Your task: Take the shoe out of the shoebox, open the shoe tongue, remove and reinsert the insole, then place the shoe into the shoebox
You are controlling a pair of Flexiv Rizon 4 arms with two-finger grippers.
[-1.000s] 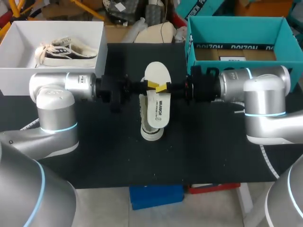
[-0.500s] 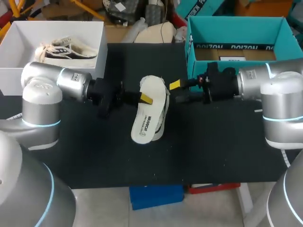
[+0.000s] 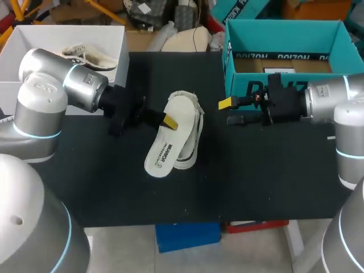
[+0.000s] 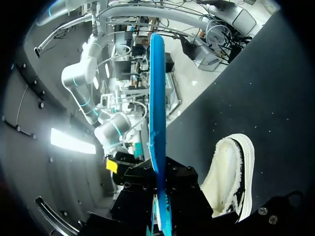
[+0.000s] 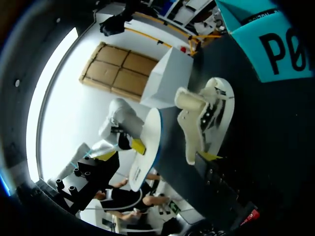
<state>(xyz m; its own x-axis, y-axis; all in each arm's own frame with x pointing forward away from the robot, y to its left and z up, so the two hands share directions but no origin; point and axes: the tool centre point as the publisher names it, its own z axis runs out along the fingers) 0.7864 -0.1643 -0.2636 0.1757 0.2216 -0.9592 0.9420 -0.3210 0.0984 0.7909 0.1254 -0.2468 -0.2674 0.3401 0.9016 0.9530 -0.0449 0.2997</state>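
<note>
Insole (image 3: 161, 152) is hanging clamped in my left gripper (image 3: 169, 121) just beside the shoe (image 3: 192, 142); my right gripper (image 3: 228, 112) is gaping, empty.

Head high behind; wrists low, opposed; shoe (image 3: 193, 142) shared.

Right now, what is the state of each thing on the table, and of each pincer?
Shoe, on the table, not boxed.
Insole, out of the shoe, held off the table.
Left pincer, shut on the insole.
Right pincer, open, empty.
Teal box, open, no shoe inside.
White box, open, second shoe lying inside.
</note>
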